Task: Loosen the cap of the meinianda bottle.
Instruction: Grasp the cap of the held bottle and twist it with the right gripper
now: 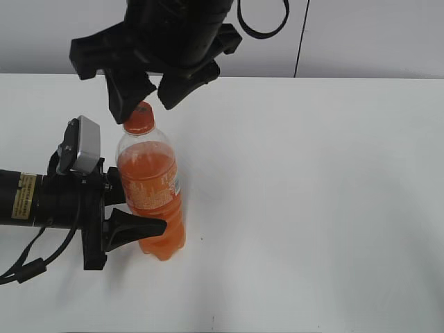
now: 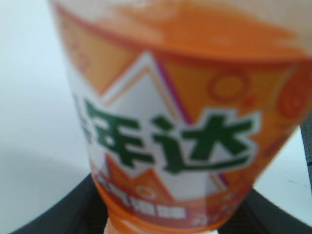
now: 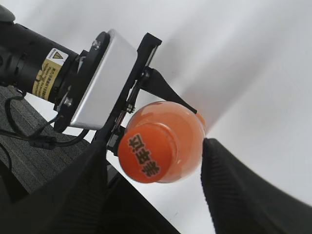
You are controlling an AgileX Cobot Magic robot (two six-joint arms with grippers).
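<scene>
Filling the left wrist view, the meinianda bottle (image 2: pixel 180 136) stands on the counter (image 1: pixel 312 208), grasped by the left end effector (image 1: pixel 125 211). Right end effector (image 1: pixel 147 94) hangs released around the cap (image 1: pixel 141 116) (its 9 o'clock finger nearer); an off-centre closure could tilt the bottle.

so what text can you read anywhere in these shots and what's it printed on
"年达", large green characters, preceded by a cut-off one: label of the meinianda bottle.
Small pale line lower on that label: too blurred to read.
Dark characters on the cap: "美年达".
Yellow warning sticker with triangle sign on the left arm: print too small.
</scene>
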